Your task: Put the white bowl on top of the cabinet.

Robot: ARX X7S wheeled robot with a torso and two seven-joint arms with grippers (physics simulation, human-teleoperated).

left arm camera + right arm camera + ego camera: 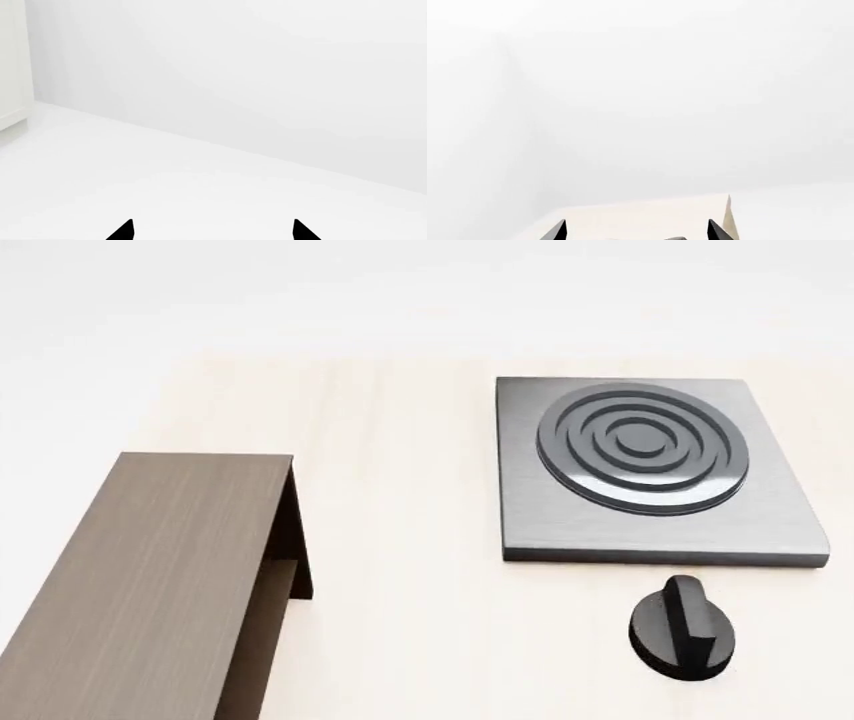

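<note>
Searching: no white bowl in view; cabinet sits at seven o'clock. Both grippers, left and right, gape empty. Likely rigid, slippery: pinch its rim.

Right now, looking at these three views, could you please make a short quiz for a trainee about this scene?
1. True or false: the white bowl rests on the cabinet.
2. What lies nearest the stove plate? A) knob B) pan C) cup
3. Fill in: the left claw is ___.

Key: 1 false, no bowl is visible in any view; 2 A; 3 open, with nothing between its tips.
</note>
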